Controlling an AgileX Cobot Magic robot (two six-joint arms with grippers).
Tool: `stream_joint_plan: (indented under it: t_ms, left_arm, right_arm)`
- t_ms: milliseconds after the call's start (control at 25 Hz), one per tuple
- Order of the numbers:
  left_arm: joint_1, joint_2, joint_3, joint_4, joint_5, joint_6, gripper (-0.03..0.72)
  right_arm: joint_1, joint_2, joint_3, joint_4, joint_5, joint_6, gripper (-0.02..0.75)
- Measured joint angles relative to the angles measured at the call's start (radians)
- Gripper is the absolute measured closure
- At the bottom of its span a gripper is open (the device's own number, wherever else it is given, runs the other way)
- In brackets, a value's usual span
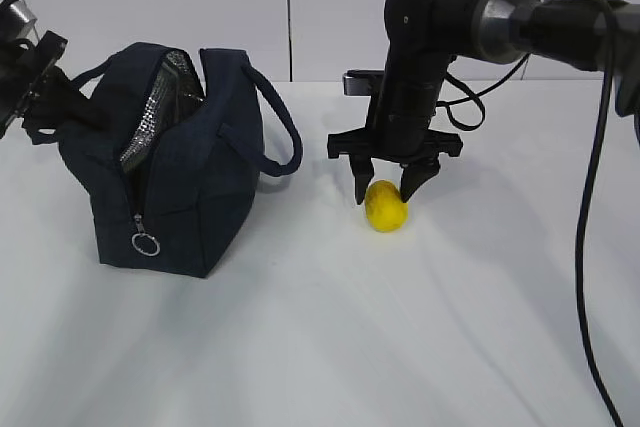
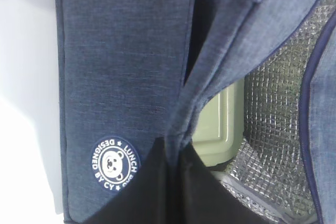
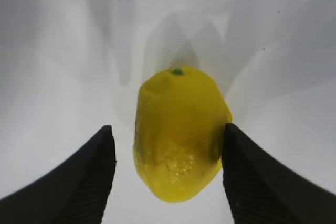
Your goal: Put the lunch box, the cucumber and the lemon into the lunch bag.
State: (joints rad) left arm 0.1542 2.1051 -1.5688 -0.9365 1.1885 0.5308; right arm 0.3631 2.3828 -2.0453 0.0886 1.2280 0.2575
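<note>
Between the right arm's parted jaws, the lemon [image 3: 178, 135] sits on the tabletop [image 1: 320, 347], touching one jaw and apart from the other; an uneven squeeze could roll it away.

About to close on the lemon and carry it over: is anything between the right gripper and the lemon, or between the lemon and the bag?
Nothing visible. The right gripper straddles the lemon with open jaws, and the table between it and the lunch bag is bare. The bag's top gapes open.
</note>
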Motion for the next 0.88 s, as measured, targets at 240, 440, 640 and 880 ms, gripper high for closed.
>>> stream_joint_plan:
  t_ms: [240, 440, 640, 880]
  left_arm:
    - [0.0, 0.0, 0.0, 0.002, 0.0, 0.0, 0.696]
    - [0.0, 0.0, 0.0, 0.002, 0.0, 0.0, 0.696]
    - [0.0, 0.0, 0.0, 0.002, 0.0, 0.0, 0.696]
    - [0.0, 0.0, 0.0, 0.002, 0.0, 0.0, 0.696]
  right_arm:
    - [0.0, 0.021, 0.0, -0.016, 0.0, 0.0, 0.244]
    - [0.0, 0.025, 0.0, -0.026, -0.002, 0.0, 0.244]
    - [0.0, 0.025, 0.0, -0.042, -0.002, 0.0, 0.244]
    - [0.0, 0.028, 0.0, -0.044, -0.002, 0.0, 0.247]
